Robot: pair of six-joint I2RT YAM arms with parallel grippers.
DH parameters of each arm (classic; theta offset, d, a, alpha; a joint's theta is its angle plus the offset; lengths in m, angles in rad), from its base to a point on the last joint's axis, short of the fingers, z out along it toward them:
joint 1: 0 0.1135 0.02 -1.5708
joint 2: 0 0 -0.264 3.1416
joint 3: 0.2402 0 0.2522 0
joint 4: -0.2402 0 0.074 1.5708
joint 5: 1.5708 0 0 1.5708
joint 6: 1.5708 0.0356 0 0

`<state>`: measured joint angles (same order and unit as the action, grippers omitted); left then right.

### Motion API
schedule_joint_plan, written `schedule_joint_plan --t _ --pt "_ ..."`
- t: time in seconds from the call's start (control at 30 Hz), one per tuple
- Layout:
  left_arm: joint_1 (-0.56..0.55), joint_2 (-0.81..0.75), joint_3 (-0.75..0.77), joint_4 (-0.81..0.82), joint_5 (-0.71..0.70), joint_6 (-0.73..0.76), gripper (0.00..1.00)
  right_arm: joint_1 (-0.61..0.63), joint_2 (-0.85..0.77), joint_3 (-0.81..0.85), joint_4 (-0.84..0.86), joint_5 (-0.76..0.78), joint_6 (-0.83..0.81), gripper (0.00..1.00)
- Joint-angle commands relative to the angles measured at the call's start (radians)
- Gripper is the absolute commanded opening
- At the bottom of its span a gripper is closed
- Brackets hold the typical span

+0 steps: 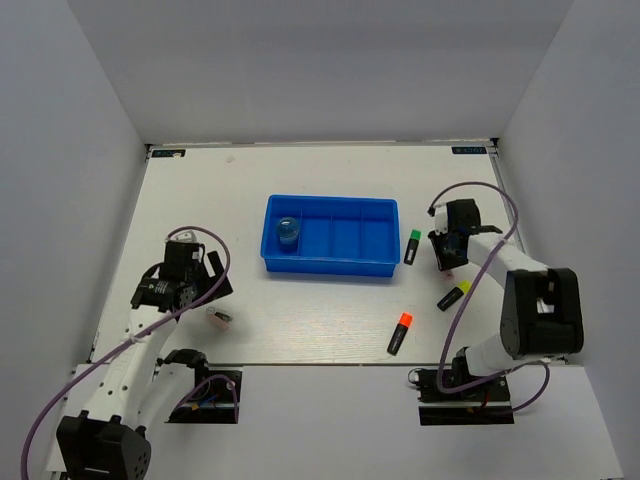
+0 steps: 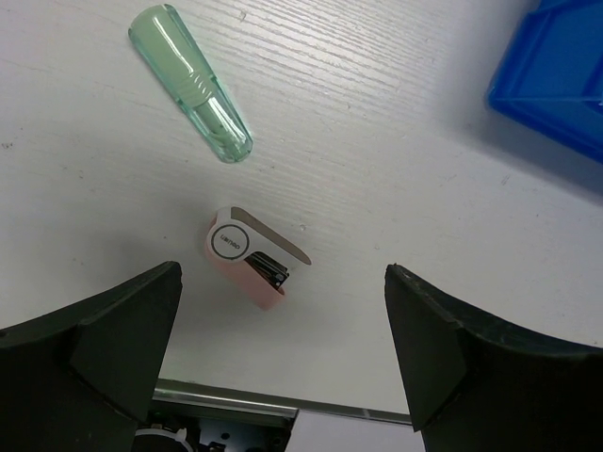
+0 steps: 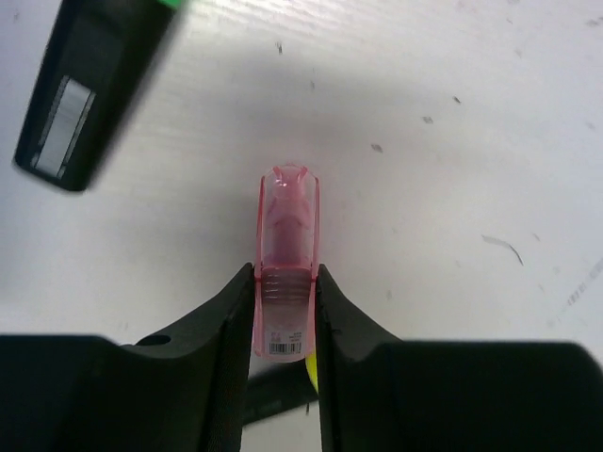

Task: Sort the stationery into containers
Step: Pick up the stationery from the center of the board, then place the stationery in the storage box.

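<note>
Overhead, a blue tray [image 1: 330, 264] is sitting mid-table [image 1: 300, 330], with a small blue round piece [image 1: 288, 231] lying in its leftmost compartment. At right, the right gripper [image 3: 285, 282] is pinching a translucent pink cap [image 3: 285, 217]; a green-capped highlighter [image 3: 85, 85] is lying to its upper left. A yellow-capped highlighter [image 1: 453, 296] and an orange-capped highlighter [image 1: 400, 333] are lying to the tray's lower right. At lower left, the left gripper [image 2: 283, 282] is hanging spread wide over a small pink-and-white piece [image 2: 247, 256], with a translucent green cap [image 2: 191, 83] beyond it.

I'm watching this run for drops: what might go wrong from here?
The right gripper pinches the pink piece only by its near end, so it may pivot or slip on the way to the blue tray. The green-capped highlighter lies close beside that grip; the arm's move could knock it.
</note>
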<state>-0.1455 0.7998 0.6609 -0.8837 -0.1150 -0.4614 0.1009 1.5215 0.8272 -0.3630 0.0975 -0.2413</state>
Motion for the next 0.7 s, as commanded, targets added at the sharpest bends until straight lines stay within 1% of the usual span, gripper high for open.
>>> schedule_joint_plan --t 0.0,0.03,0.07,0.1,0.17,0.27,0.3,0.37,0.43,0.47,0.5,0.53,0.57,0.6,0.63,0.67 --pt "0.017 0.013 0.005 -0.014 0.008 -0.026 0.97 -0.004 -0.139 0.015 -0.074 -0.042 -0.021 0.0" --pt "0.023 0.025 0.008 -0.015 0.006 -0.031 0.97 -0.003 -0.155 0.038 -0.095 -0.05 -0.024 0.0" --pt "0.035 0.036 0.017 -0.033 -0.003 -0.042 0.96 -0.001 -0.215 0.053 -0.103 -0.061 -0.024 0.0" --pt "0.038 0.038 0.017 -0.04 -0.005 -0.054 0.96 -0.001 -0.234 0.061 -0.112 -0.086 -0.029 0.0" --pt "0.055 0.055 0.023 -0.06 -0.006 -0.085 0.93 0.002 -0.288 0.078 -0.125 -0.139 -0.038 0.0" --pt "0.076 0.079 0.023 -0.063 0.011 -0.129 0.9 0.014 -0.33 0.141 -0.166 -0.327 -0.026 0.0" --pt "0.084 0.084 0.022 -0.055 0.015 -0.144 0.9 0.023 -0.31 0.157 -0.184 -0.366 -0.01 0.0" --pt "0.09 0.101 0.019 -0.051 0.044 -0.163 0.9 0.065 -0.278 0.235 -0.198 -0.508 0.011 0.0" --pt "0.089 0.108 0.025 -0.04 0.06 -0.18 0.89 0.092 -0.184 0.304 -0.203 -0.568 0.065 0.0" --pt "0.09 0.107 0.022 -0.038 0.067 -0.184 0.89 0.146 -0.161 0.331 -0.206 -0.647 0.097 0.0" --pt "0.092 0.11 0.023 -0.038 0.072 -0.19 0.89 0.166 -0.1 0.419 -0.206 -0.666 0.134 0.0" --pt "0.09 0.111 0.022 -0.04 0.074 -0.191 0.89 0.186 -0.039 0.449 -0.206 -0.7 0.148 0.0" --pt "0.09 0.11 0.02 -0.038 0.069 -0.191 0.89 0.251 0.017 0.478 -0.199 -0.712 0.189 0.0" --pt "0.09 0.108 0.019 -0.034 0.061 -0.188 0.89 0.276 0.046 0.507 -0.194 -0.714 0.209 0.0" --pt "0.09 0.11 0.019 -0.029 0.052 -0.186 0.89 0.314 0.075 0.603 -0.192 -0.717 0.277 0.0" --pt "0.096 0.116 0.026 -0.026 0.007 -0.187 0.89 0.335 0.171 0.637 -0.191 -0.7 0.301 0.0"
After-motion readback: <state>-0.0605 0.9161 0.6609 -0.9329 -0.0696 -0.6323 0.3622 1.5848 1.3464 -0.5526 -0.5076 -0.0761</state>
